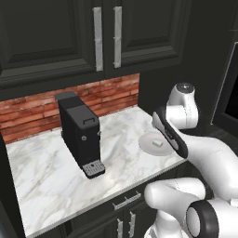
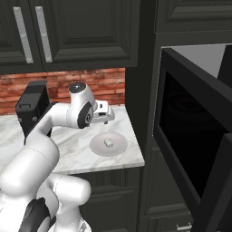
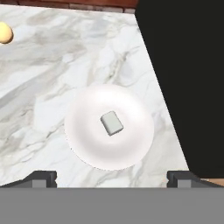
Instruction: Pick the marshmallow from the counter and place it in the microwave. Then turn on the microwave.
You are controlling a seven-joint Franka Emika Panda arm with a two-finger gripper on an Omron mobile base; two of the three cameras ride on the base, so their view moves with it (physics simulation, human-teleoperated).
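Observation:
The marshmallow [image 3: 112, 123], a tiny whitish-grey cube, lies near the middle of a round grey plate [image 3: 85, 135] on the white marble counter [image 3: 39, 92]. My gripper [image 3: 111, 178] hangs above the plate, open, its two dark fingertips [image 3: 41, 177] spread wide with nothing between them and well clear of the cube. From the sides, the marshmallow [image 1: 156, 143] [image 2: 108, 142] sits on the plate [image 1: 146, 138] [image 2: 97, 147] near the counter's right end. The microwave [image 2: 190, 113] stands to the right of the counter, its dark door swung open.
A black coffee machine [image 1: 81, 135] [image 2: 31, 106] stands left of the plate on the counter [image 1: 42, 176]. A small yellow ball [image 3: 4, 33] lies further back. A brick backsplash [image 1: 107, 95] and dark upper cabinets [image 1: 69, 32] bound the rear; a dark tall panel [image 3: 188, 78] borders the counter's right edge.

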